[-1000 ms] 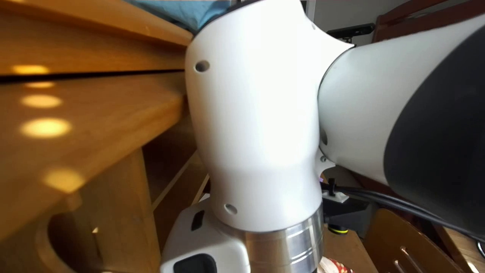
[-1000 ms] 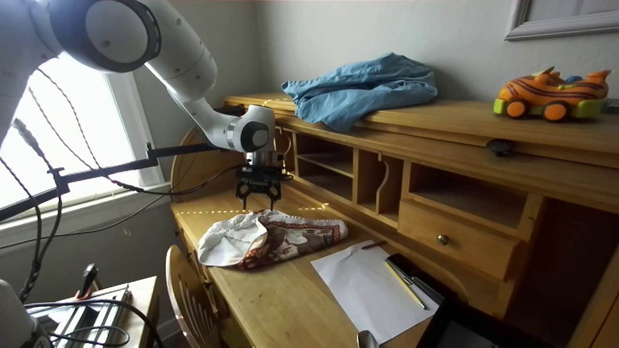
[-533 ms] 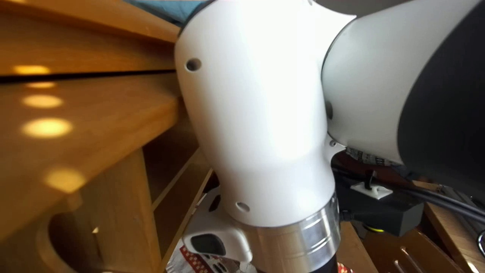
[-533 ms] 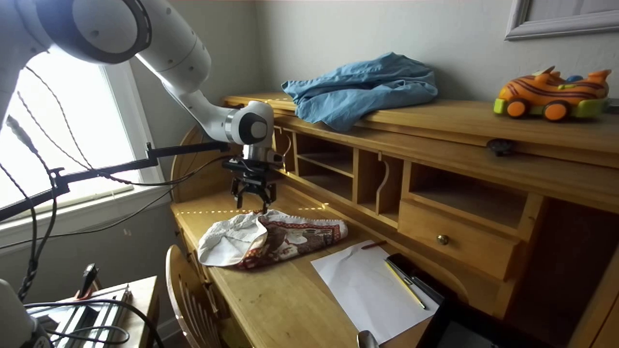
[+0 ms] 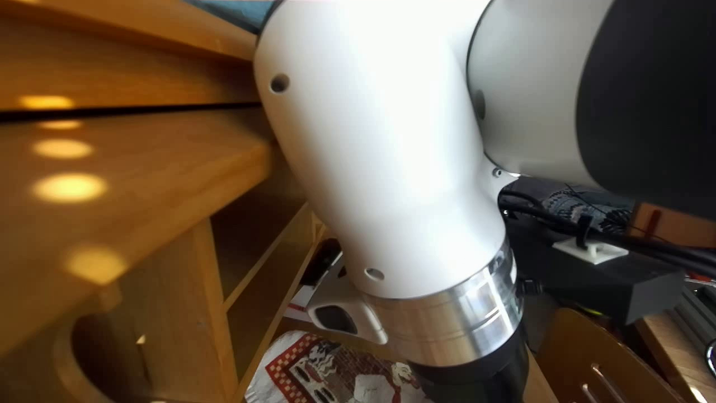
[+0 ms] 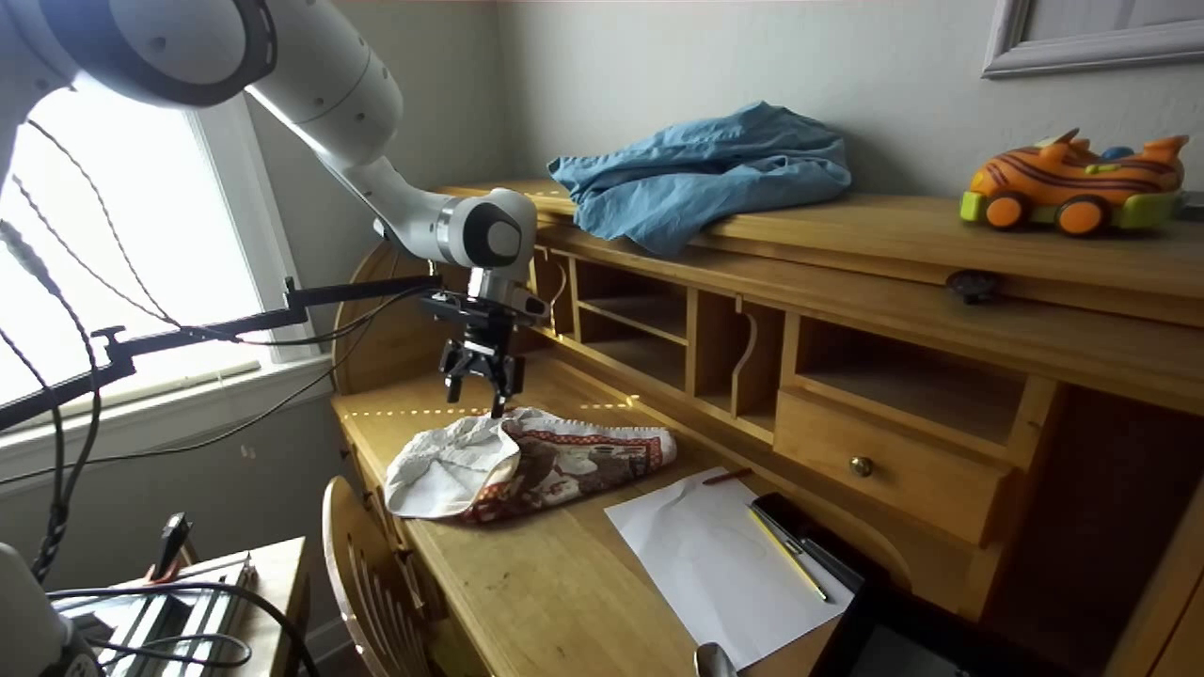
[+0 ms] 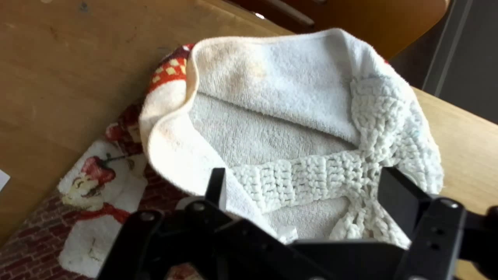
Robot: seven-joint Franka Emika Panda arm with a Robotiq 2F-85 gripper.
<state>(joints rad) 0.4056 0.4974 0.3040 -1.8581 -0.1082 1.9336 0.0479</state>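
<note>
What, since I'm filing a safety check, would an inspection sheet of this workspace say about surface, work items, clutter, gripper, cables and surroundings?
Surface: wooden desk, small dark marks on it.
Work items: patterned cloth, partly folded, pale side and white crochet showing.
Clutter: white paper with a yellow pencil on it; blue fabric and orange toy car up on the desk's top.
Gripper: open, over the patterned cloth; not touching it.
Cables: black, hanging slack near the window.
Surroundings: wooden chair at the desk's edge.

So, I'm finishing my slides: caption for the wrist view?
Open gripper over a rumpled towel with a white crochet band, on a wooden desk.
</note>
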